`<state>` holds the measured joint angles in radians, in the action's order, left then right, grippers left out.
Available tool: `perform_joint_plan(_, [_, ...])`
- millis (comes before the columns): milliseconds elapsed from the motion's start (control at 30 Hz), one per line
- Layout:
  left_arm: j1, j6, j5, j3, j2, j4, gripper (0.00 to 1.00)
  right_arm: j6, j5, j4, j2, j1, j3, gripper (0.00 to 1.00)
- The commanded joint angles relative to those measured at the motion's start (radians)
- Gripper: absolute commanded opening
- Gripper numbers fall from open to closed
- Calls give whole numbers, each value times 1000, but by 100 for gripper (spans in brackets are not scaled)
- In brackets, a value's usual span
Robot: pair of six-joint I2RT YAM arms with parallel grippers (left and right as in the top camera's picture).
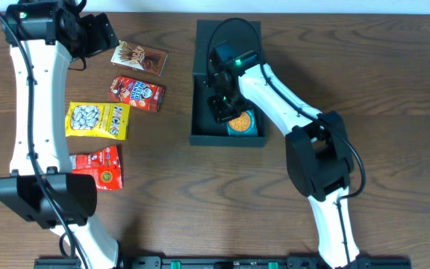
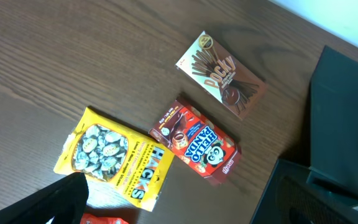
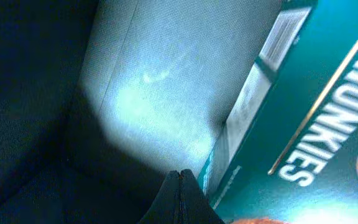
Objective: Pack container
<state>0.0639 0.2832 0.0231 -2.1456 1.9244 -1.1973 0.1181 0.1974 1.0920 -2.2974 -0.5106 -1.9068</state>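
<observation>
The black container [image 1: 198,112] stands open at centre back, its flap lid lying away from me; it also shows in the left wrist view [image 2: 347,106]. A small teal cookie box [image 1: 243,123] lies in its front right corner. My right gripper [image 1: 222,104] is down inside the container, shut and empty. In the right wrist view its closed fingertips [image 3: 180,177] sit on the container floor [image 3: 154,81] right beside the teal cookie box [image 3: 316,137]. My left gripper [image 1: 101,33] hovers open and empty at the back left, above the snacks.
Snack packets lie left of the container: a Pocky box [image 1: 139,57] [image 2: 221,74], a red Hello Panda box [image 1: 136,93] [image 2: 194,143], a yellow Hacks bag [image 1: 98,119] [image 2: 114,158] and a red packet [image 1: 99,167] [image 2: 104,219].
</observation>
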Motion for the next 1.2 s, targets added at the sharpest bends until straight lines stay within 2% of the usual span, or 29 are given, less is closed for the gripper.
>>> perform_joint_plan(0, [1,-18,3,-18,-2,-3,97,24,25,-40,-6,2,2,1])
perform_joint_plan(167, [1,-18,3,-17,-2,-8,98,108,26,-110,-6,4,2,2])
perform_joint_plan(267, [1,-18,3,-17,-2,-11,98,163,-80,-105,-6,8,2,2])
perform_joint_plan(433, [1,-18,3,-17,-2,-11,98,189,-191,-81,-6,17,2,2])
perform_joint_plan(633, [1,-18,3,-17,-2,-10,98,195,-200,-76,-6,21,2,1])
perform_joint_plan(733, [1,-18,3,-17,-2,-7,98,293,-272,-58,-6,21,2,2])
perform_joint_plan(833, [1,-18,3,-17,-2,-6,97,268,-256,-60,-6,23,2,2])
perform_joint_plan(1000, [1,-18,-24,-17,13,6,98,113,-38,-67,-3,20,-15,2])
perform_joint_plan(1167, [-6,33,-14,-17,101,1,96,105,42,-29,29,31,-111,2])
